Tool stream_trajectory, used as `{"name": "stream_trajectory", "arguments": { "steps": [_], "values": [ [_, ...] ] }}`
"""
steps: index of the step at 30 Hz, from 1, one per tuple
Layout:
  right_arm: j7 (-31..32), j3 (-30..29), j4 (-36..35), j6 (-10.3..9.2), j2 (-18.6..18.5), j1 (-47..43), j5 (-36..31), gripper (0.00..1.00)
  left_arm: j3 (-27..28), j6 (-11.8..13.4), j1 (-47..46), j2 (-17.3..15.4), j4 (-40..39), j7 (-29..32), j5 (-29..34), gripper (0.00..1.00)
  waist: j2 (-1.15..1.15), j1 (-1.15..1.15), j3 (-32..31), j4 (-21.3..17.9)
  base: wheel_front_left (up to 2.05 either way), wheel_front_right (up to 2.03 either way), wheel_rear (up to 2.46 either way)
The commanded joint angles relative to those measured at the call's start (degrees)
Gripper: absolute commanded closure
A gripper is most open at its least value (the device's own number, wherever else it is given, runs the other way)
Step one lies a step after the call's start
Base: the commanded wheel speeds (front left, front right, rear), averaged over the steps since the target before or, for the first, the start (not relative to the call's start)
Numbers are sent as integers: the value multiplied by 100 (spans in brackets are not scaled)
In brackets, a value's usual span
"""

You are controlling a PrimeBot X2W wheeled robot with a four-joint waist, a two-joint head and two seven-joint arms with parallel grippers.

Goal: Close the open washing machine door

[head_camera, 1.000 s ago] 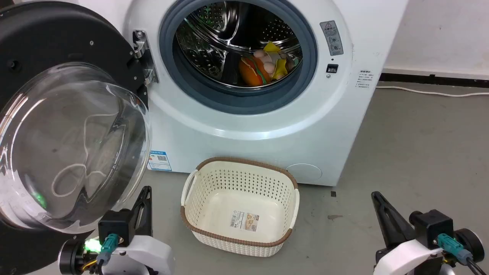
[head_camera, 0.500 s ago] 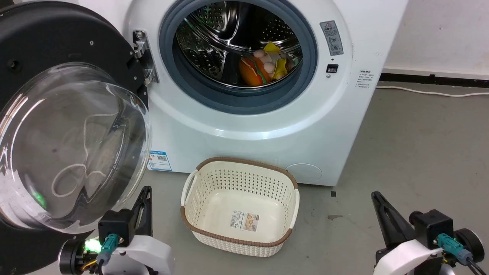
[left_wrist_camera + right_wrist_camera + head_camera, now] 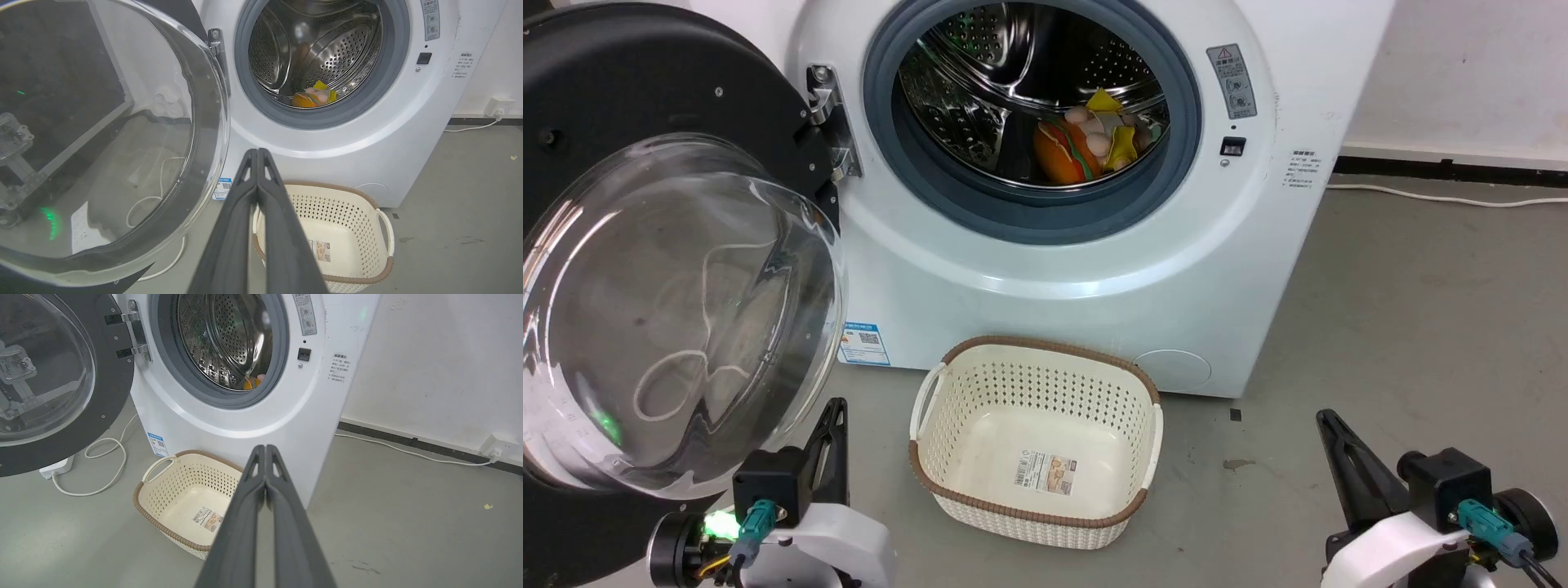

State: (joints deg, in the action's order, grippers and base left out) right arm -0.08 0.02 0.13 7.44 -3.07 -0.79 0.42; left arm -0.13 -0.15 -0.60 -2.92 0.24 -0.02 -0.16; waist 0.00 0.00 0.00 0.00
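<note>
Hanging open beside the white front-loading washing machine (image 3: 1094, 278), the large round black glass-windowed door (image 3: 678, 310) stood just left of the left gripper (image 3: 257, 152), whose jaws, like those of the right gripper (image 3: 265, 447), were together.

Right gripper (image 3: 265, 448): fingers pressed together, nothing between them. Washing machine door (image 3: 116, 396): swung wide open to the left of the washing machine (image 3: 229, 428). Cream basket (image 3: 196, 479): on the floor, just in front of the machine. White cable (image 3: 116, 455): looped on the floor below the door.
</note>
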Motion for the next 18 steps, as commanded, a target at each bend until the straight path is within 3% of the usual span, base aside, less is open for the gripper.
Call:
{"name": "stream_trajectory", "arguments": {
  "steps": [1,9,10,18],
  "values": [
    [8,-2,-13,5,19,79,-42,100,13,15,60,4,-24,2,16,100,0,0,0,0,0,0,0],
    [8,-2,-13,5,19,79,-42,100,13,15,60,4,-24,2,16,100,0,0,0,0,0,0,0],
    [1,-1,0,0,0,0,0,0,0,0,0,0,0,0,0,0,0,0,0,0,0,0,0],
    [-60,-30,-1,0,1,-20,85,0,-46,0,-5,0,-17,-61,0,0,0,0,2,6,0,0,0]
  ]
}}
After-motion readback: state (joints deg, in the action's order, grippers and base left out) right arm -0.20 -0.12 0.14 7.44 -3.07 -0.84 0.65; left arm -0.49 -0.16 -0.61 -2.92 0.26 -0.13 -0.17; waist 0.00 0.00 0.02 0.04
